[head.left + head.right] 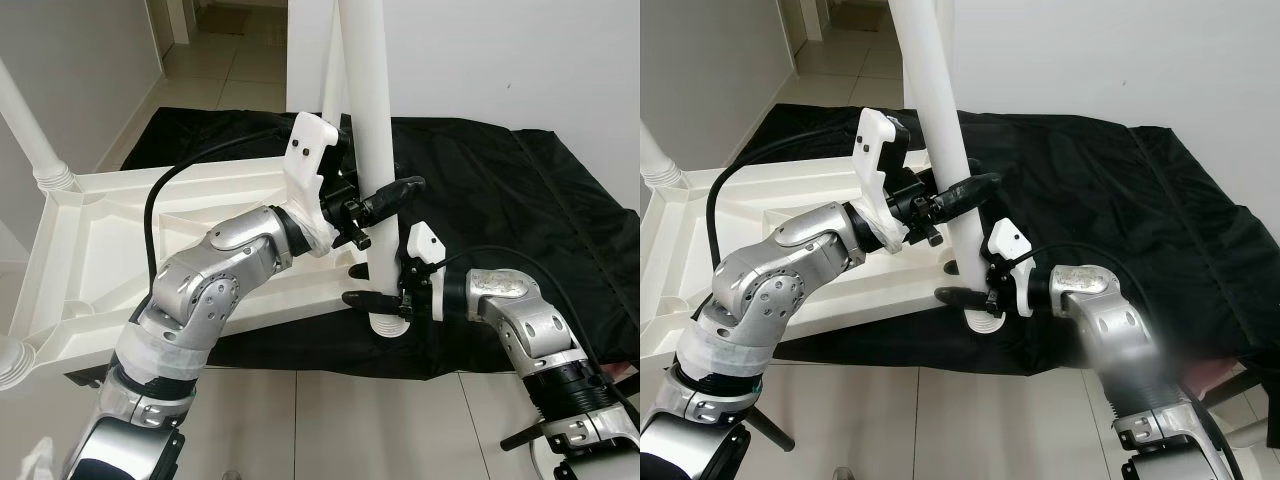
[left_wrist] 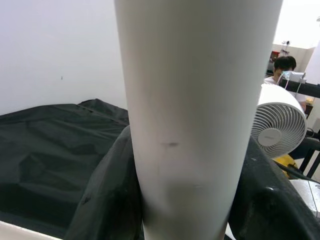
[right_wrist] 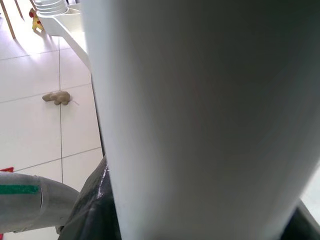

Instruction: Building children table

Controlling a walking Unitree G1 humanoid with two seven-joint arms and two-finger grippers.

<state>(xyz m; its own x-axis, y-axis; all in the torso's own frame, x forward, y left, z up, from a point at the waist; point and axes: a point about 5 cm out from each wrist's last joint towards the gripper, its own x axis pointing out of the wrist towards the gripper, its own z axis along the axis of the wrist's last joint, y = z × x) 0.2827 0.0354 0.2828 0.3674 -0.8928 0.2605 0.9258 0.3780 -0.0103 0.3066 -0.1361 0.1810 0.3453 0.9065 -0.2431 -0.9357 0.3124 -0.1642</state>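
Near the tabletop, both hands apparently clasp the leg.

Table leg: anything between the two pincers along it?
No. In the left eye view, bare white table leg runs between the left pincer, higher up, and the right pincer, at its base.

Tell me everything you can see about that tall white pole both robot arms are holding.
The table leg is a smooth, white, plastic-looking tube, held almost upright with its ribbed foot hanging free near a corner of the upturned white tabletop. The left pincer clamps it partway up; the right pincer grips it just above the base. Its top runs out of view.
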